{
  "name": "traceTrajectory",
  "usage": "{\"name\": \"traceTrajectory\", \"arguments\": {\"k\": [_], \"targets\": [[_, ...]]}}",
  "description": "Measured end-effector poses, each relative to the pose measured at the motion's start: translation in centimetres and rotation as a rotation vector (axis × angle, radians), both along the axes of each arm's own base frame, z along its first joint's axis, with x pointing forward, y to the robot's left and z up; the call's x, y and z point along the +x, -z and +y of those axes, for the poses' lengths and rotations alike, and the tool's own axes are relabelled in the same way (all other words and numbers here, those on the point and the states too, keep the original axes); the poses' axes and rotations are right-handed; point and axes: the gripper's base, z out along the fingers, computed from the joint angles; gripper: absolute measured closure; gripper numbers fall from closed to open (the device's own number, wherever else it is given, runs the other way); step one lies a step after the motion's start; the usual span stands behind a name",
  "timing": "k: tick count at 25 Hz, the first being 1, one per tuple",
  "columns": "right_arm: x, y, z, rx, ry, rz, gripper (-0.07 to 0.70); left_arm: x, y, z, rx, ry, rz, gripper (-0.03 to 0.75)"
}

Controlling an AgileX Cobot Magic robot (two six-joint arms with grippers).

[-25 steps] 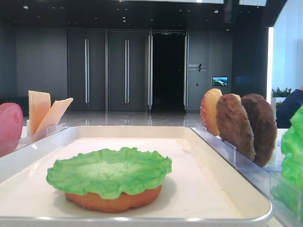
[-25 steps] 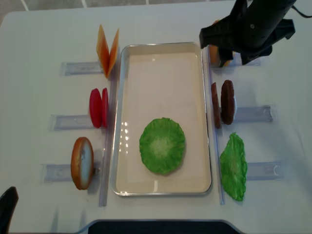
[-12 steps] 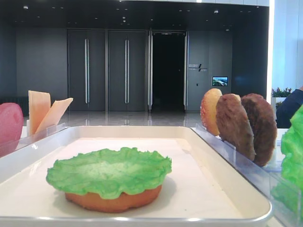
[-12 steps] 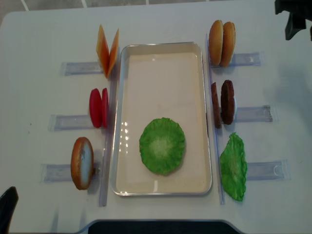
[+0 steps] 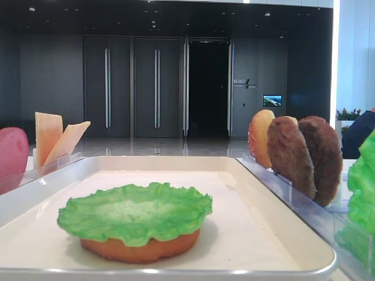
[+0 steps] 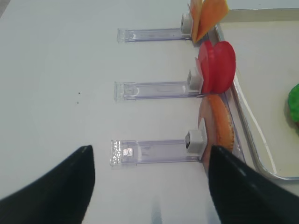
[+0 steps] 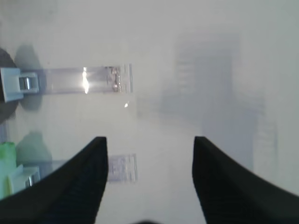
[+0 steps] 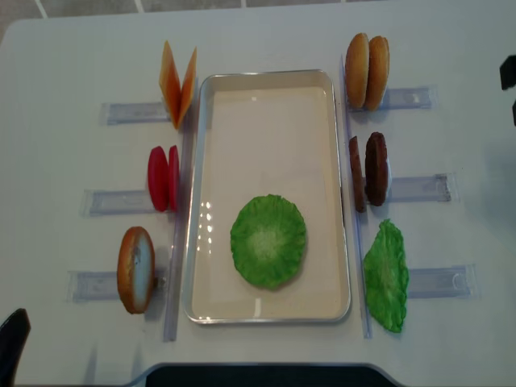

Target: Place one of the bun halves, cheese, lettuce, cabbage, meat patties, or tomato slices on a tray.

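The white tray holds a bun half with a lettuce leaf on top. Left of the tray stand cheese, tomato slices and one bun half. To its right are two bun halves, meat patties and another lettuce leaf. Cabbage is out of view. My right gripper is open and empty over bare table beyond the right-hand holders. My left gripper is open and empty, in front of the left bun half.
Clear plastic holder rails stick out on both sides of the tray, some with bare ends. A dark part of the right arm shows at the right edge of the overhead view, and a dark part of the left arm at bottom left.
The right arm has pulled away from above the two bun halves at the back right, out to the right edge. It carries nothing. The food has not moved.
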Motion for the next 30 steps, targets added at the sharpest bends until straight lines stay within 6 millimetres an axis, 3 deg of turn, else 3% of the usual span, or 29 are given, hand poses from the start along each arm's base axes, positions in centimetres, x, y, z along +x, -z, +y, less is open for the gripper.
{"name": "traceTrajectory", "arguments": {"k": [7, 13, 20, 30], "targets": [[-8.2, 0.1, 0.0, -0.004, -0.01, -0.085, 0.217, 0.0, 0.0, 0.0, 0.0, 0.0, 0.0, 0.137], [-14.5, -0.2, 0.0, -0.004, -0.01, -0.26, 0.217, 0.0, 0.0, 0.0, 0.0, 0.0, 0.0, 0.137], [-19.2, 1.4, -0.1, -0.006, -0.009, -0.451, 0.217, 0.0, 0.0, 0.0, 0.0, 0.0, 0.0, 0.137], [-23.8, 4.2, -0.1, -0.028, -0.038, -0.701, 0.217, 0.0, 0.0, 0.0, 0.0, 0.0, 0.0, 0.137]]}}
